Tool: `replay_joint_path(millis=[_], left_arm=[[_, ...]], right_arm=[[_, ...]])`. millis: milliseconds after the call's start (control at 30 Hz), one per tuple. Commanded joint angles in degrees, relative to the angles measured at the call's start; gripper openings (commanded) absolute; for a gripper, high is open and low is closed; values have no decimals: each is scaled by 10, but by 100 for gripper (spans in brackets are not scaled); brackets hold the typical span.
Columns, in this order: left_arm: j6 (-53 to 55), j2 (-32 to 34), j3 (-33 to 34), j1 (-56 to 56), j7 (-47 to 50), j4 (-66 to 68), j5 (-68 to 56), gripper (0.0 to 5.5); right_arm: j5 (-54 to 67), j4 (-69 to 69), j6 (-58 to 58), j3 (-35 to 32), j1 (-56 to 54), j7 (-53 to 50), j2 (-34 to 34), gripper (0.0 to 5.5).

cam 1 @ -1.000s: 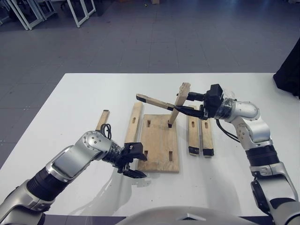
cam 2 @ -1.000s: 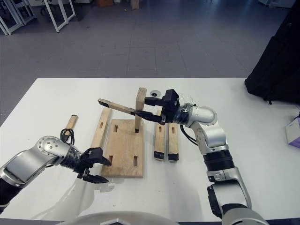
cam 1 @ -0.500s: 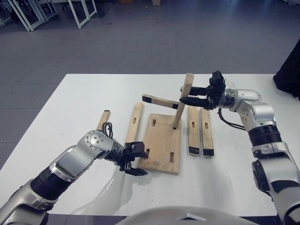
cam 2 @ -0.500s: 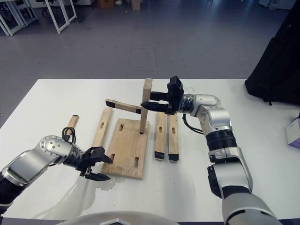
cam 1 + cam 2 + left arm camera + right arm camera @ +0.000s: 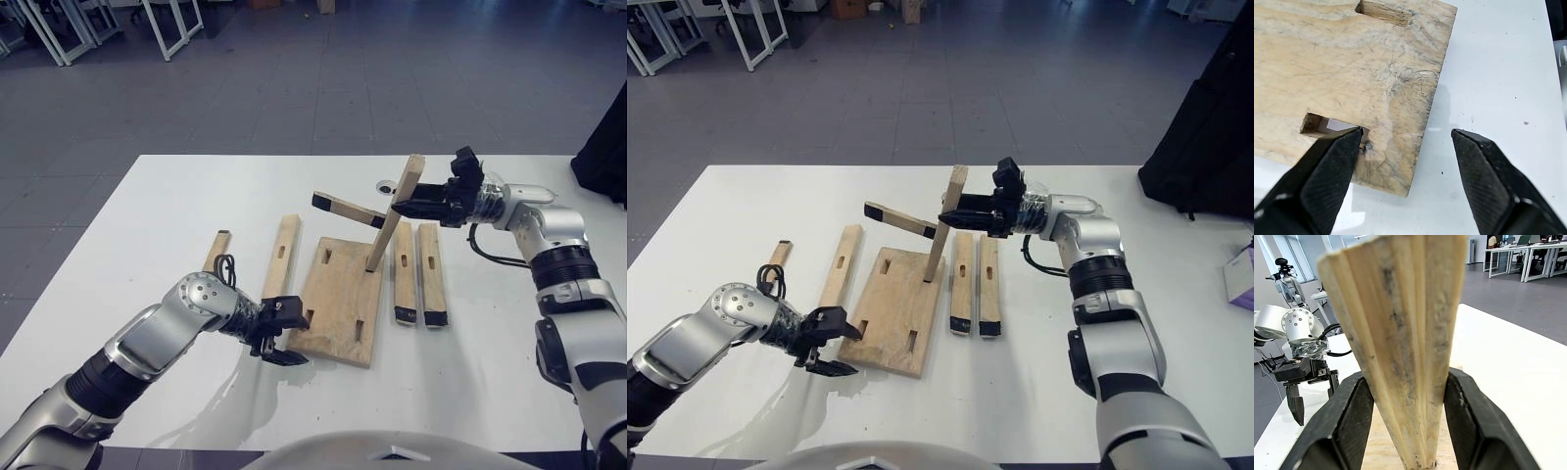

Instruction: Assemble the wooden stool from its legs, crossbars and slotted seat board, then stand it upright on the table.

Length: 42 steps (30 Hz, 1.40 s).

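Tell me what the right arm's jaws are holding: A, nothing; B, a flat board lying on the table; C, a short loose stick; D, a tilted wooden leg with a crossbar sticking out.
D: the right jaws are shut on the tilted leg, its foot on the seat board, crossbar attached.

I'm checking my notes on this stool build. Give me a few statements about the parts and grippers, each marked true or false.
1. The right gripper is shut on a leg. True.
2. That leg stands straight upright on the seat board. False: it leans.
3. The left gripper is clamped on the seat board. False: it is open at the board's near left corner.
4. Two loose legs lie flat on the table, right of the seat board. True.
5. A crossbar sticks out from the leg. True.
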Motion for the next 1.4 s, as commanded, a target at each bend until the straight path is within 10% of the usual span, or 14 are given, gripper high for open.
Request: replay_joint_path(millis=[33,267,1033,1267,1400], left_arm=[[12,-15,-35,22,17,26,28,336],[10,-15,-36,34,21,8,25,336],[19,3,-26,93,45,-15,23,336],[20,1,-31,96,48,-16,25,336],[18,-4,-32,95,52,-9,26,336]], right_arm=[[-52,35,26,32,22,-2,16,240],[-61,19,19,-8,37,-40,15,358],[123,-354,88,-232,90,-258,10,358],[105,-311,47,-220,-49,-361,67,358],[9,-236,-3,-95,28,-350,130,358]])
